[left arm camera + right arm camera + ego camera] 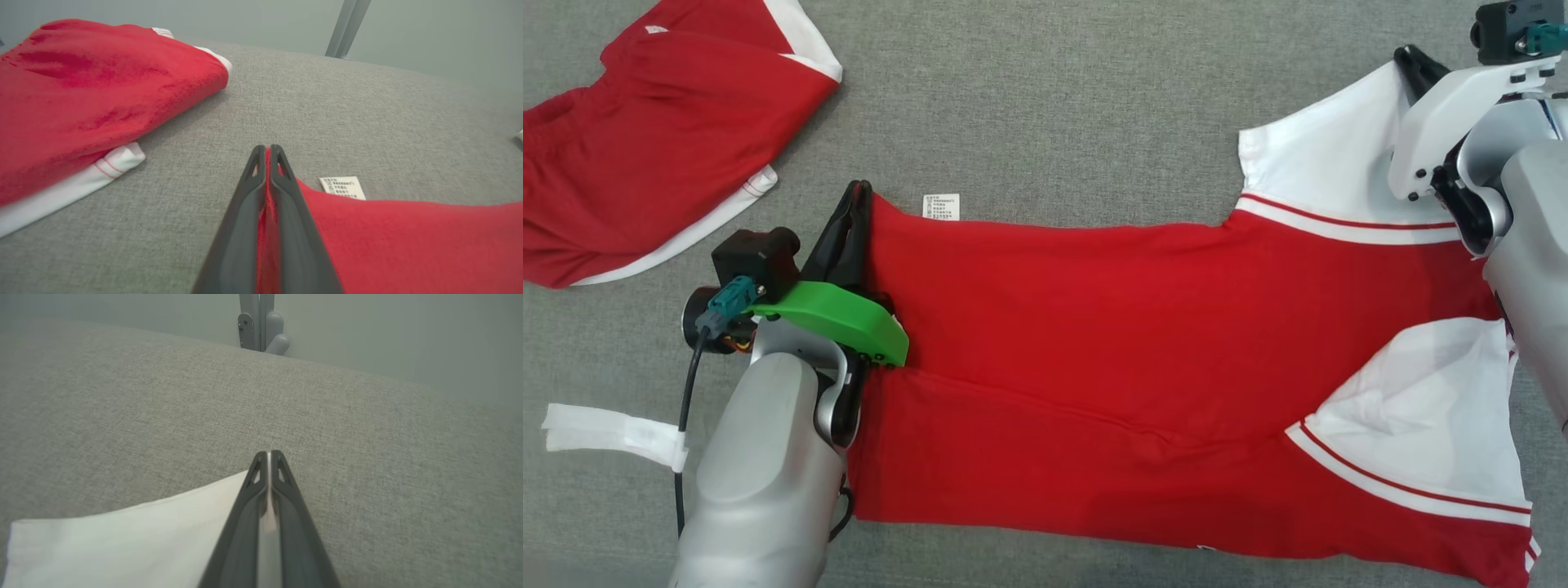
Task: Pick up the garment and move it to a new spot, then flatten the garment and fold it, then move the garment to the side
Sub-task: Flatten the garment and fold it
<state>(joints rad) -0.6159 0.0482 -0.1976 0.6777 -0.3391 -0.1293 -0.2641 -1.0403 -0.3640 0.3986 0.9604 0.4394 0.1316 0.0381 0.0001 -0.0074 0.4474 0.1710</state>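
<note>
The garment lay spread on the worktop. Left jaws were clamped on its corner beside the care label, right jaws on the white sleeve far from it. Folding seemed in hand; next, both must lift evenly.

Head camera overhead; wrist cameras low, close, at opposite ends of shared garment

A white care label sticks out at the top edge of the red garment; I cannot read its small printed lines, they're too blurred.
</note>
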